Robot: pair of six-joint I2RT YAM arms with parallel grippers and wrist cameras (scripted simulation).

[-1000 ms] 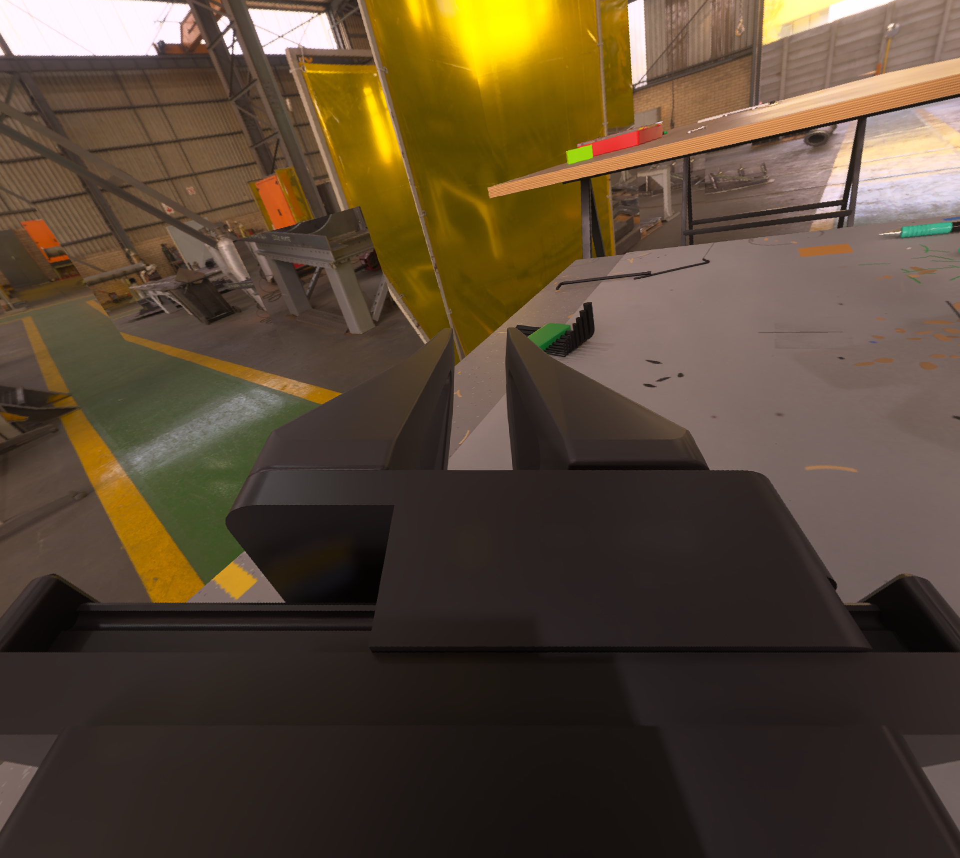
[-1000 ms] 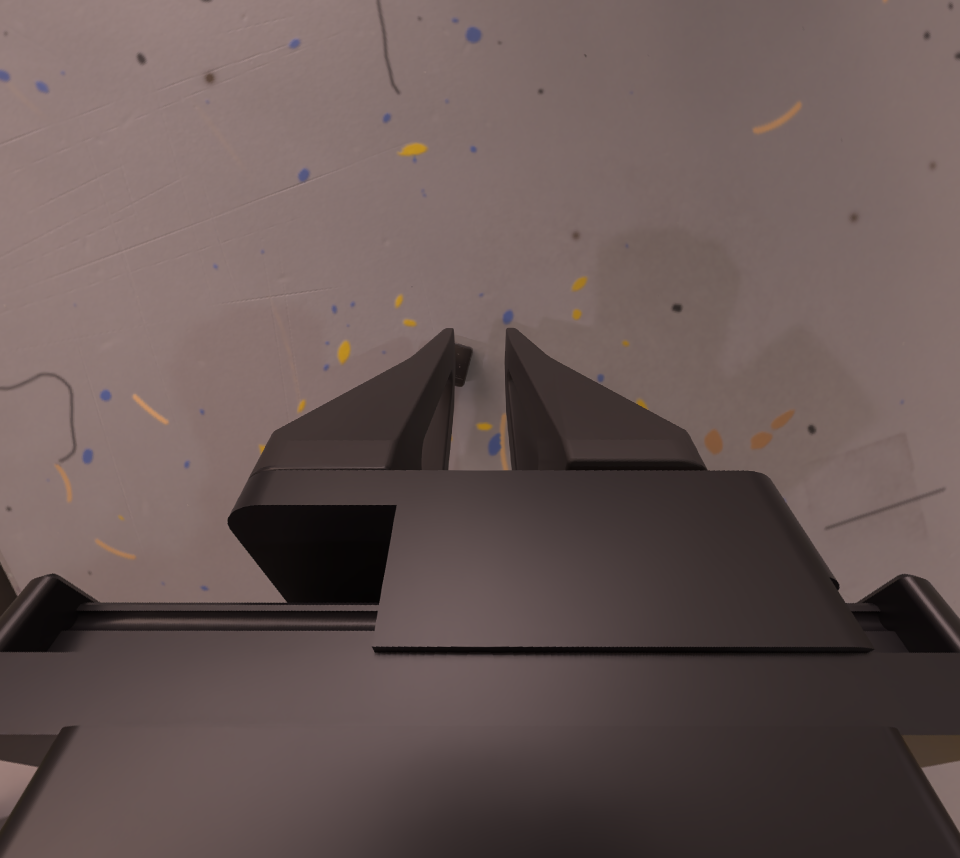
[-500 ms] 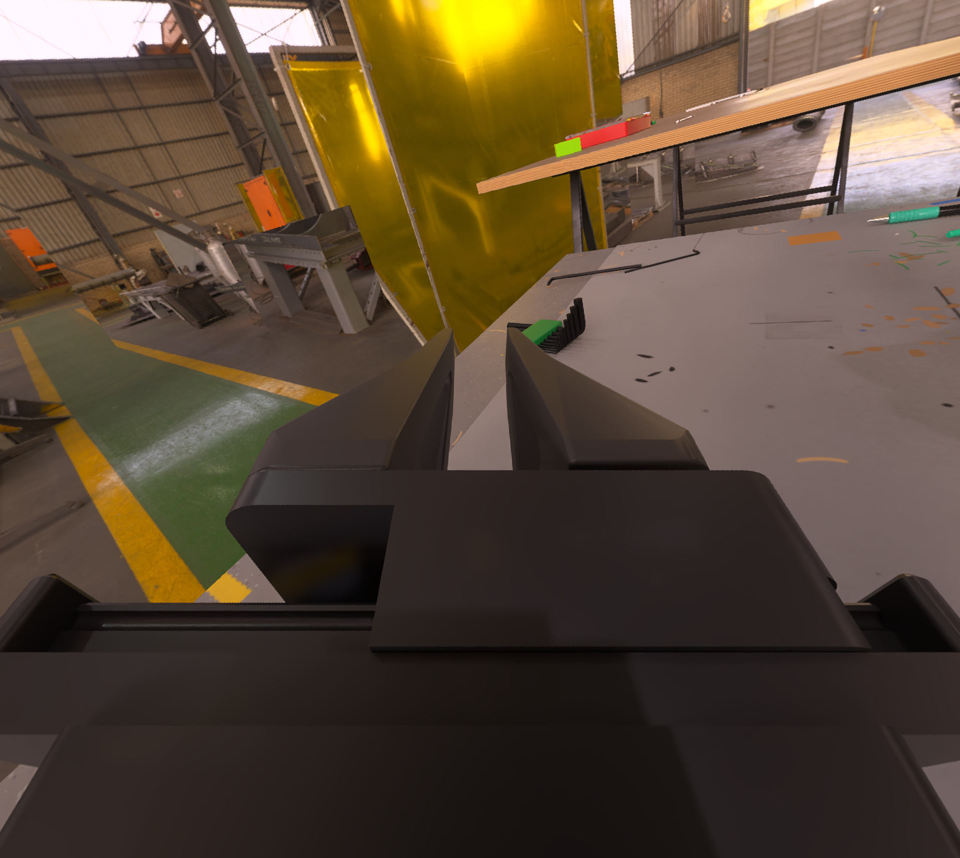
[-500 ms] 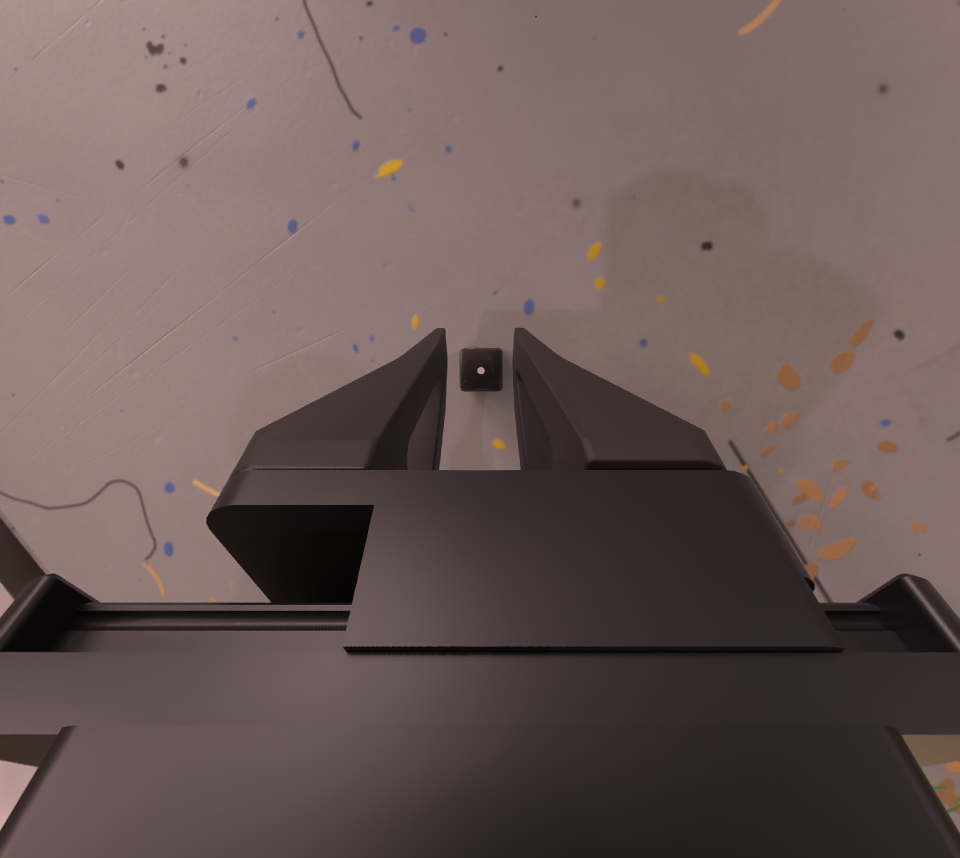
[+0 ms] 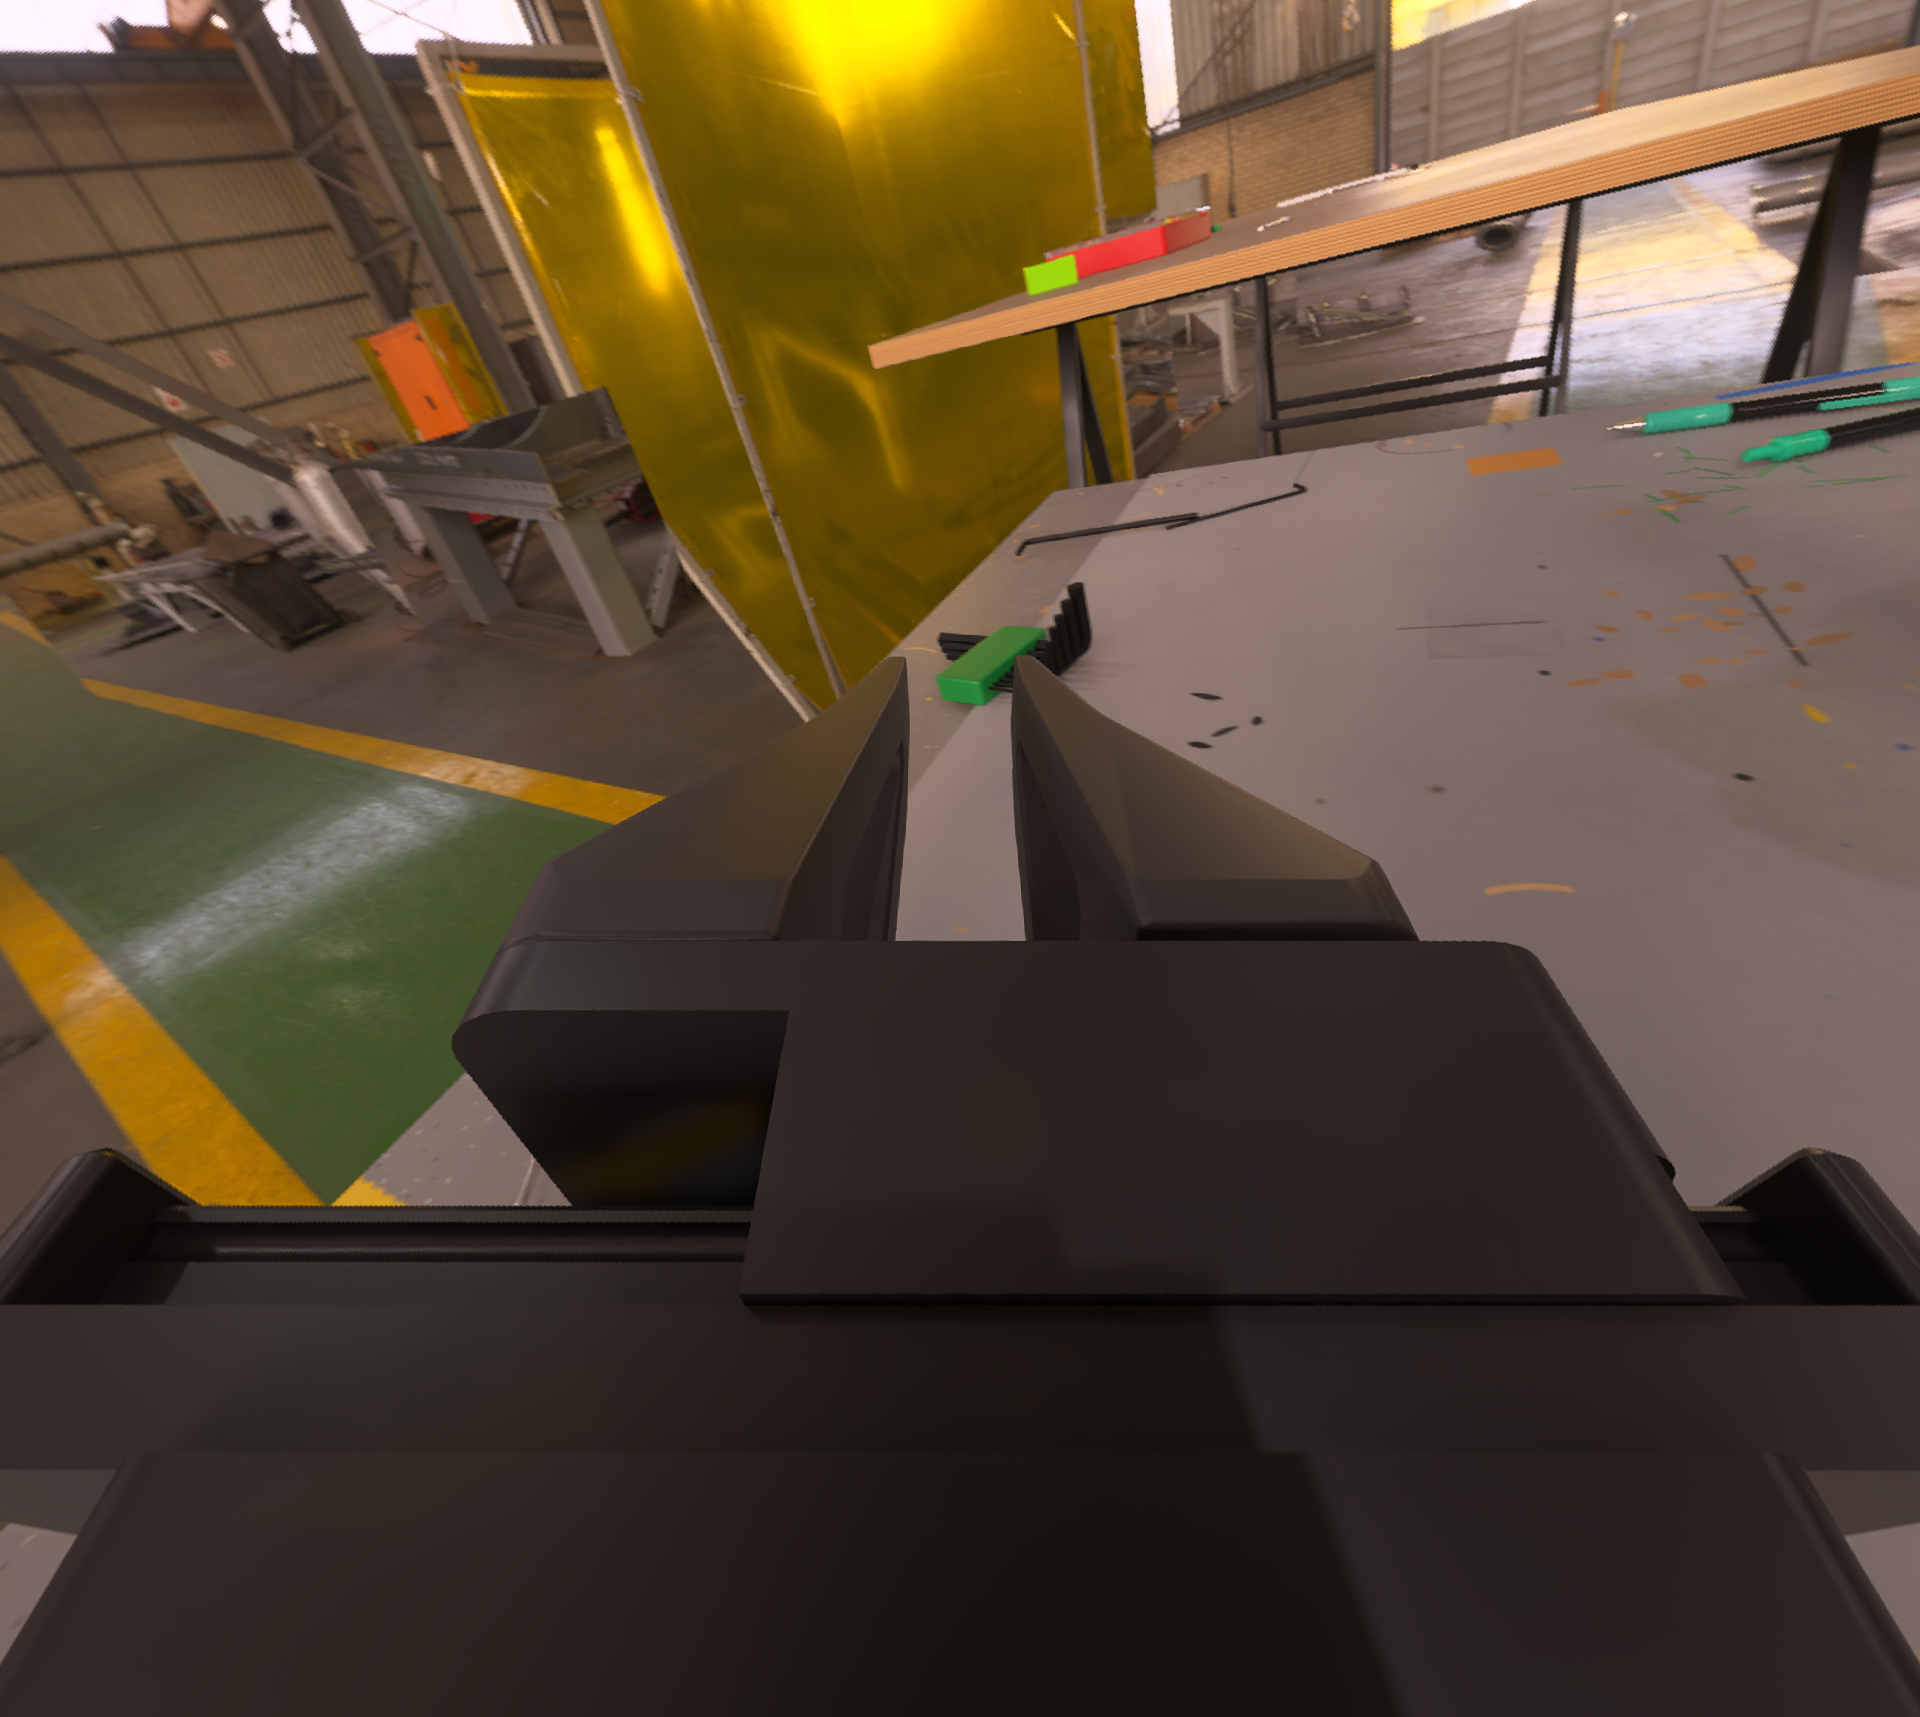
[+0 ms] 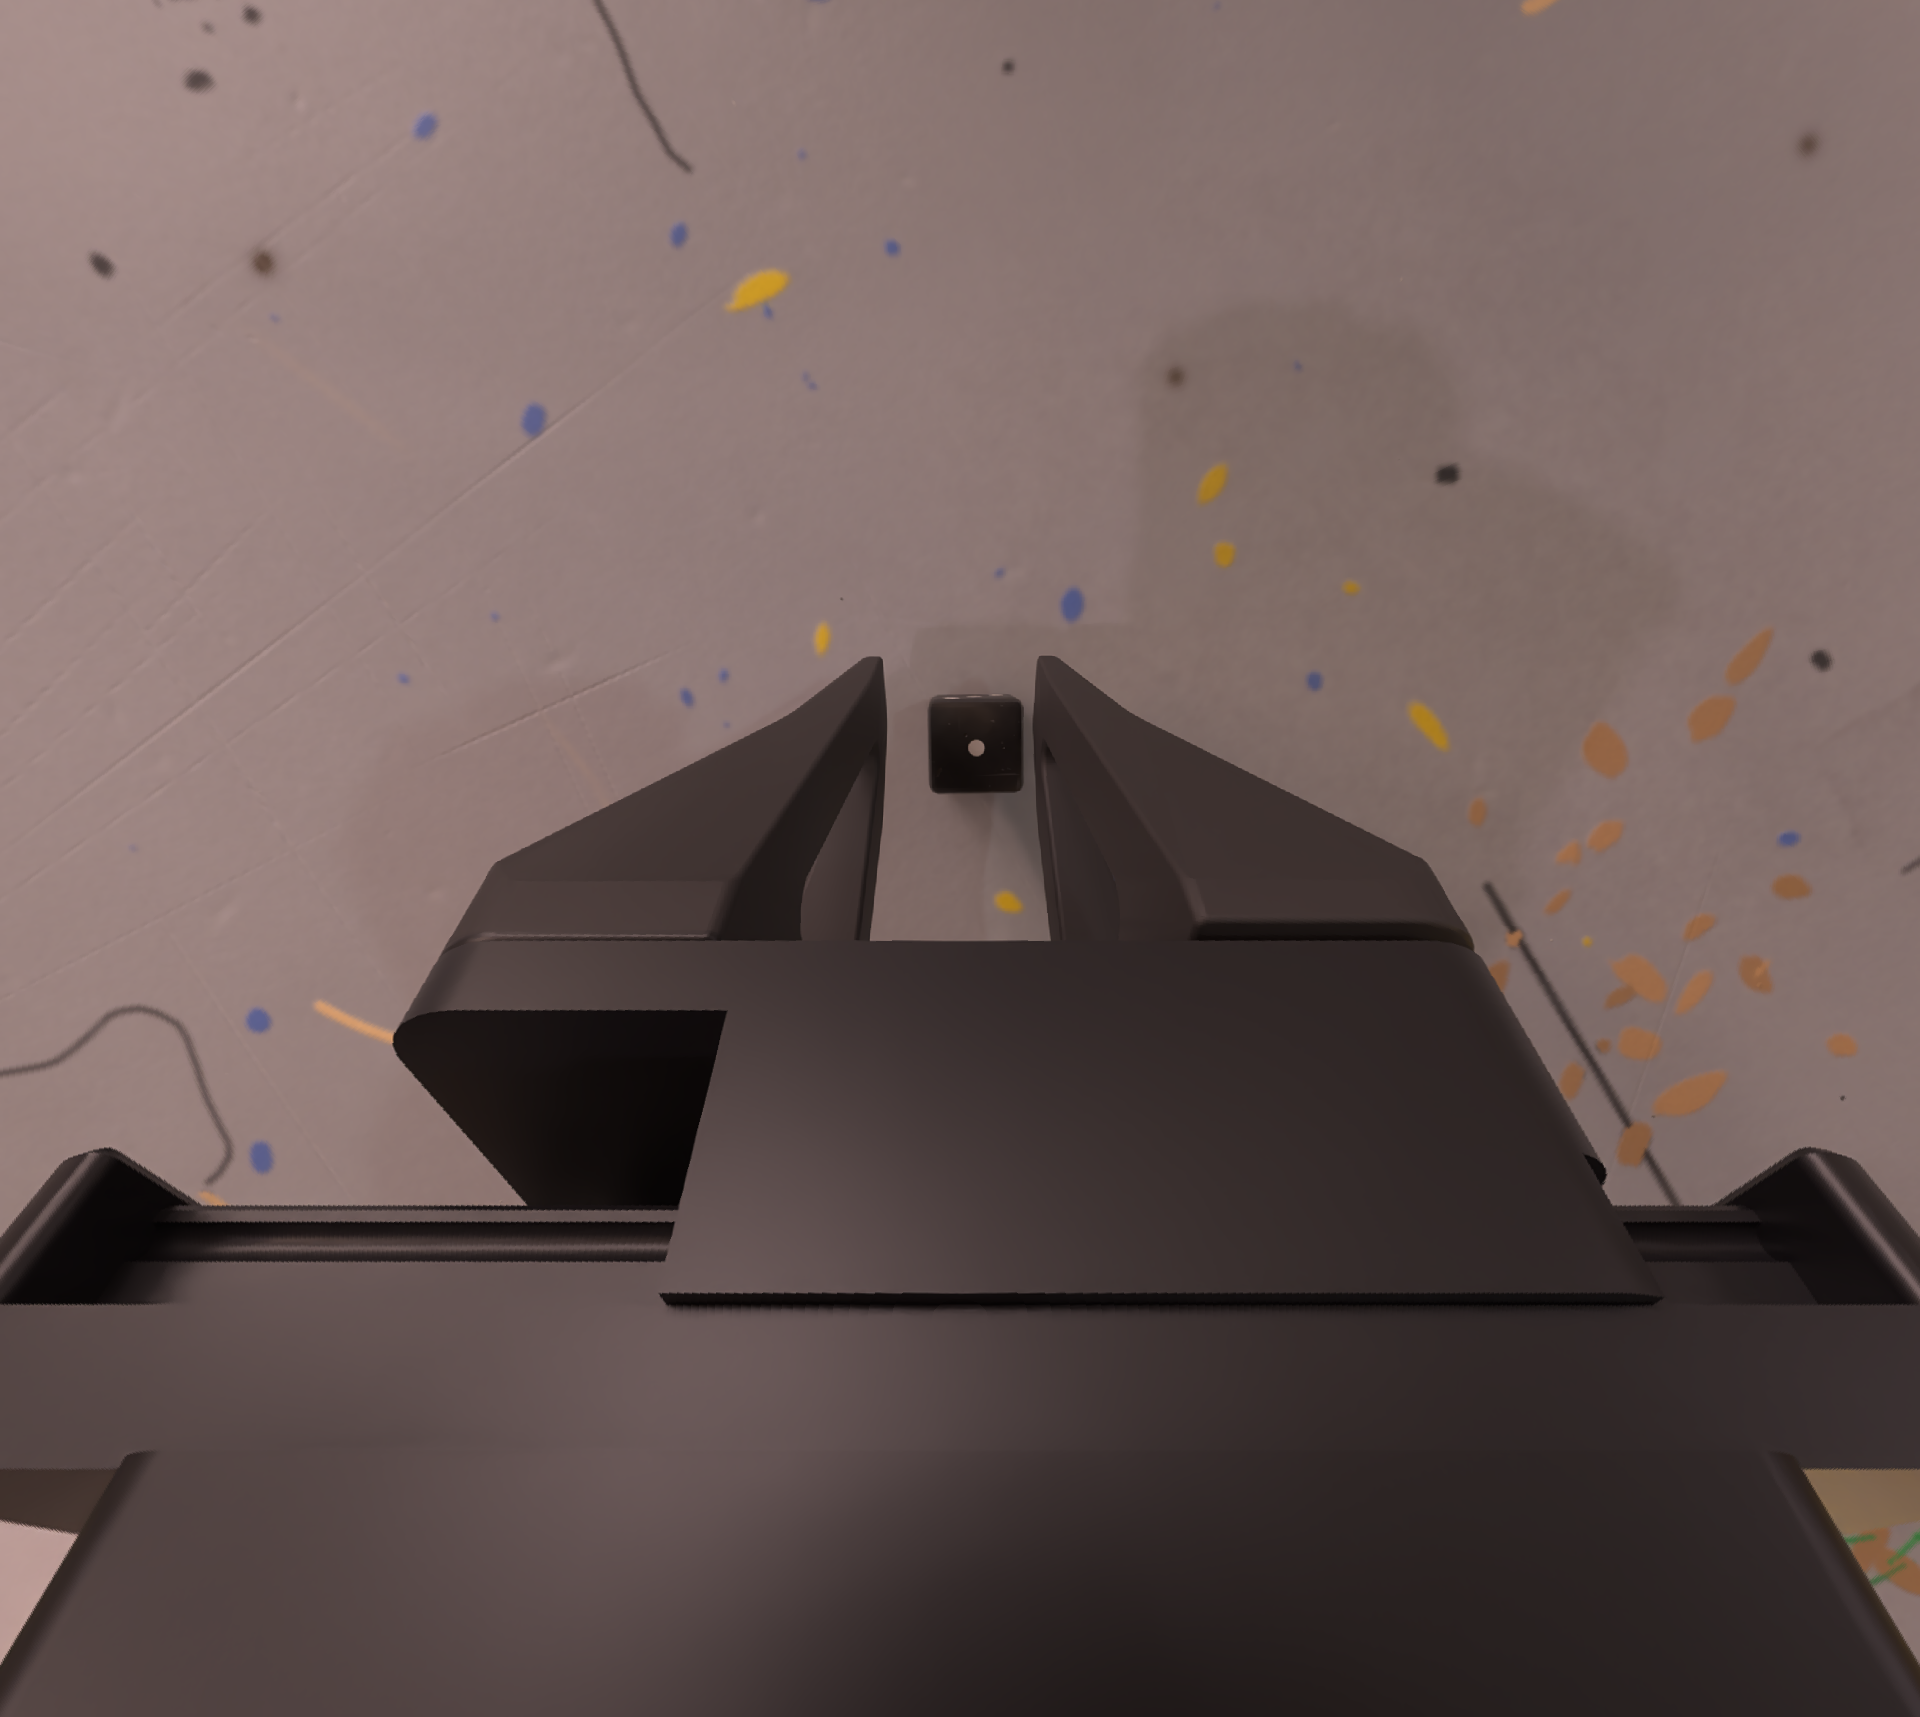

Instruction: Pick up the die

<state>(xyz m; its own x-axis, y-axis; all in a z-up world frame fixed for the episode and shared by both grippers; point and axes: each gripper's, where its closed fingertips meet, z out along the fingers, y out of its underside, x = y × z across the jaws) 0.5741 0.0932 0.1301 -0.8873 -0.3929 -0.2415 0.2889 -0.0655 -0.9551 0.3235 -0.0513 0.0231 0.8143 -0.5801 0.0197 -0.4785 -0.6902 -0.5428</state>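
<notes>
The die (image 6: 975, 745) is a small black cube with one white pip facing up. It lies on the grey paint-speckled table (image 6: 1351, 213) in the right wrist view. My right gripper (image 6: 961, 680) points down over it, open, with the die between the two fingertips. A small gap shows on each side, narrower on the right. My left gripper (image 5: 958, 680) is slightly open and empty, held above the table's left edge, far from the die. The die does not show in the left wrist view.
A green holder with black hex keys (image 5: 987, 665) lies just past my left fingertips. A loose hex key (image 5: 1164, 521) and green pens (image 5: 1704, 417) lie farther back. The table edge (image 5: 935, 618) drops to the floor on the left. A wooden table (image 5: 1455, 202) stands beyond.
My right gripper's jaws have widened and it has shifted, so the die now sits between its fingertips. The left wrist view has drifted slightly; the left jaws are unchanged.
</notes>
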